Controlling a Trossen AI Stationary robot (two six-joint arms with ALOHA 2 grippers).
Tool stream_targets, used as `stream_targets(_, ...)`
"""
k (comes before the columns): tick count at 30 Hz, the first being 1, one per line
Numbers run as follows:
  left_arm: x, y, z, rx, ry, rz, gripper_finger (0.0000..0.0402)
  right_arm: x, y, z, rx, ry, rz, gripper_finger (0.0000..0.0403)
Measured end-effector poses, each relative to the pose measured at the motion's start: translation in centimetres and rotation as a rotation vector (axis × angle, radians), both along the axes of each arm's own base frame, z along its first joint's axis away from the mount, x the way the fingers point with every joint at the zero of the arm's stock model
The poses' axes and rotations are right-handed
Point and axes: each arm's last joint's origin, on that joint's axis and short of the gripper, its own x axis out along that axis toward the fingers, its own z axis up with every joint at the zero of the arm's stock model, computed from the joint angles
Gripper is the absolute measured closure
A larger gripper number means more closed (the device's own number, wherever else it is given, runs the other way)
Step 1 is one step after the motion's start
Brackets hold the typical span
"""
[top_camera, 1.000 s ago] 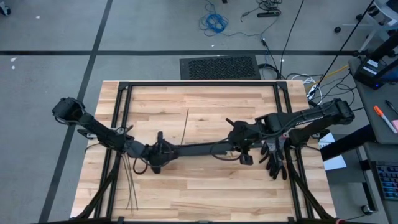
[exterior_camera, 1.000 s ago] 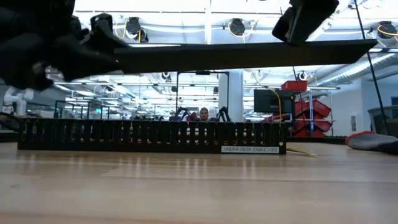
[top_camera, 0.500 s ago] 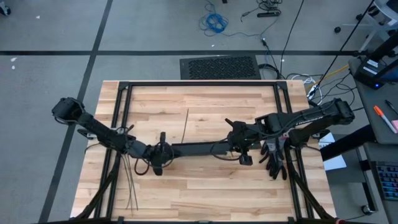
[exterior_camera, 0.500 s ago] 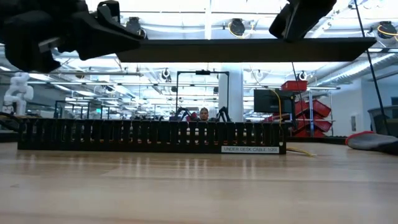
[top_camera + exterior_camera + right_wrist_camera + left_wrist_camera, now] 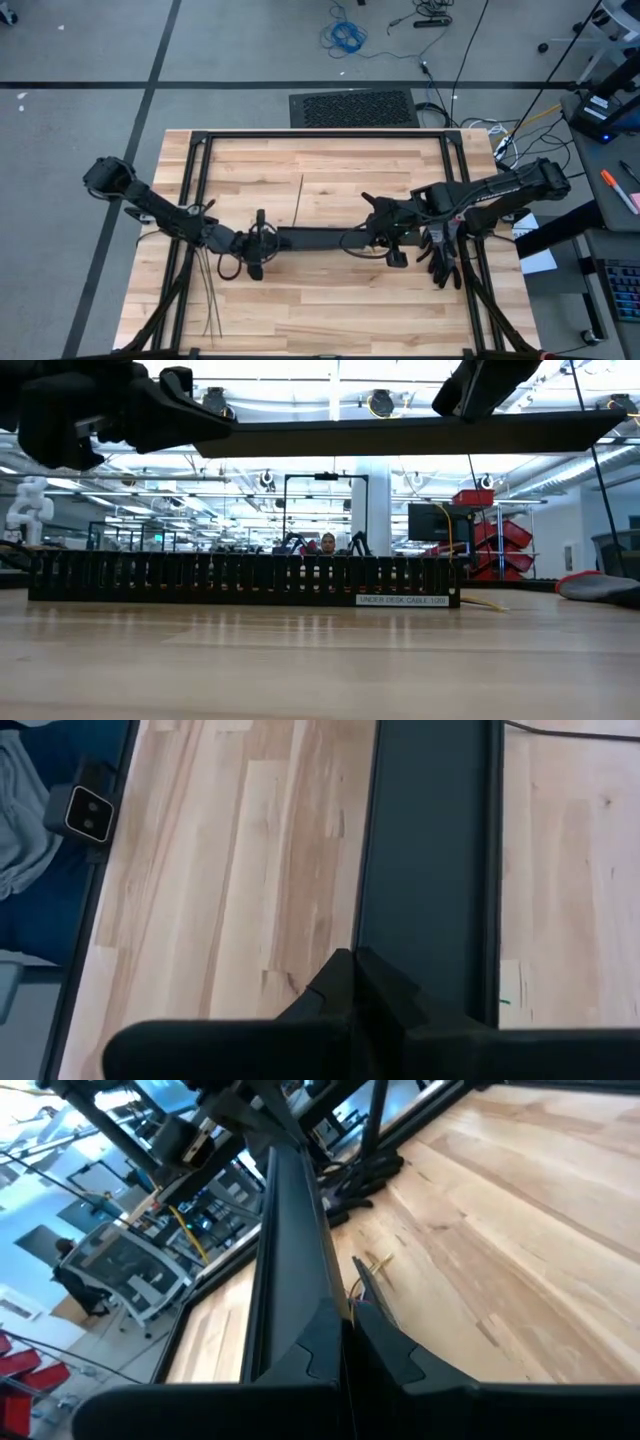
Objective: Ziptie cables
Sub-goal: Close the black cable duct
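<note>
Gleaming wooden table (image 5: pixel 320 670) (bright workshop beyond)

Two dark jointed arms, matte black angular pincer fingers (image 5: pixel 390 1355), thin black cables alongside

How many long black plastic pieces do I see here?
2. A slotted black plastic duct stands on the wooden table; a flat black plastic bar hangs above, the left gripper shut on its left end, the right gripper on its edge partway along. None else visible.

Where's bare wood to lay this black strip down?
Bare wood: the near half of the table, and the far half beside the lone ziptie. Crowded: the zipties at the near left, the black gloves at the right.
</note>
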Motion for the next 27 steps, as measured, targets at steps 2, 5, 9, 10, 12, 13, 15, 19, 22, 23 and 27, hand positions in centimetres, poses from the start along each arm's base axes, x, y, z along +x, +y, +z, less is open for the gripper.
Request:
stream_targets(2,0.0,0.0,0.2,-0.026,-0.019,0.012,0.0387,0.0,0.0,0.0,-0.018,-0.005,-0.001,0.0403)
stream_targets(5,0.0,0.1,0.3,-0.07,-0.04,0.069,0.0387,0.4,-0.3,0.5,-0.119,-0.088,-0.08,0.0395)
stream_targets(9,0.0,0.2,0.2,-0.078,-0.03,0.081,0.0387,0.4,-0.2,2.1,-0.266,-0.25,-0.147,0.0368)
stream_targets(10,0.1,0.2,0.2,-0.09,-0.03,0.086,0.0387,0.5,0.0,2.7,-0.287,-0.31,-0.142,0.036)
stream_targets(12,0.1,0.4,0.4,-0.126,-0.046,0.103,0.0387,0.0,0.4,3.7,-0.369,-0.389,-0.138,0.0343)
stream_targets(13,0.2,0.5,0.5,-0.148,-0.058,0.116,0.0387,-0.3,0.6,4.1,-0.425,-0.414,-0.142,0.0334)
stream_targets(15,0.4,1.1,1.1,-0.273,-0.141,0.224,0.0387,-0.7,1.0,4.5,-0.554,-0.429,-0.128,0.0317)
stream_targets(19,0.7,3.2,2.9,-0.578,-0.356,0.415,0.0388,-0.5,2.5,2.7,-0.812,-0.311,-0.07,0.0284)
stream_targets(22,0.9,4.0,3.6,-0.734,-0.421,0.405,0.0388,0.7,3.8,-0.1,-1.004,-0.191,-0.033,0.0268)
stream_targets(23,0.9,4.3,3.8,-0.786,-0.436,0.403,0.0388,1.2,4.2,-1.1,-1.072,-0.155,-0.03,0.0265)
stream_targets(27,1.3,5.5,3.6,-0.998,-0.429,0.348,0.0388,3.0,5.4,-5.1,-1.359,0.0,0.028,0.0257)
